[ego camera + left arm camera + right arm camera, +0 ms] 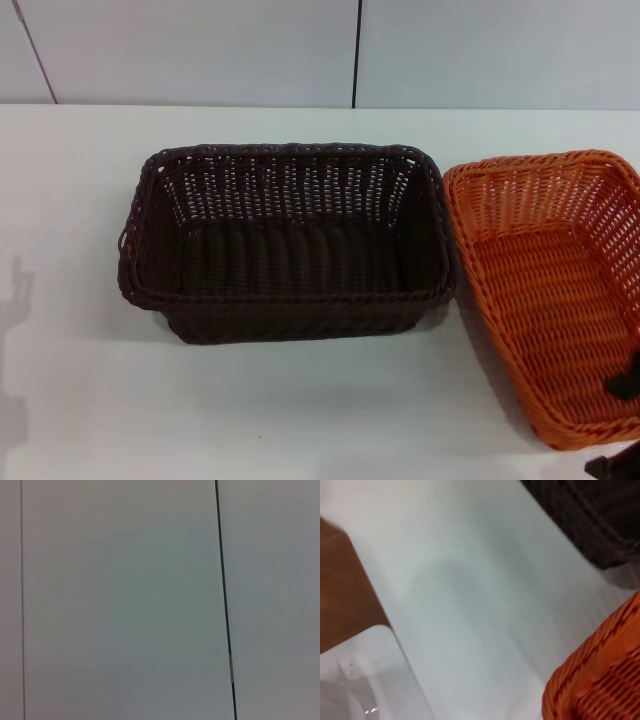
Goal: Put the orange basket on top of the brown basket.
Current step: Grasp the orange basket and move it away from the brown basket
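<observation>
The brown basket (pixel 285 245) stands upright and empty in the middle of the white table (pixel 300 410). The orange basket (pixel 560 290) stands upright just to its right, the two rims nearly touching, and runs past the right edge of the head view. Dark parts of my right gripper (pixel 625 385) show at the lower right, over the orange basket's near right corner. The right wrist view shows a corner of the orange basket (pixel 600 680) close by and part of the brown basket (pixel 592 515) farther off. My left gripper is out of view.
Pale wall panels (pixel 200 50) rise behind the table's far edge; the left wrist view shows only such panels (pixel 125 605). The right wrist view shows the table's edge with brown floor (pixel 342 590) and a white robot part (pixel 355 680) beyond it.
</observation>
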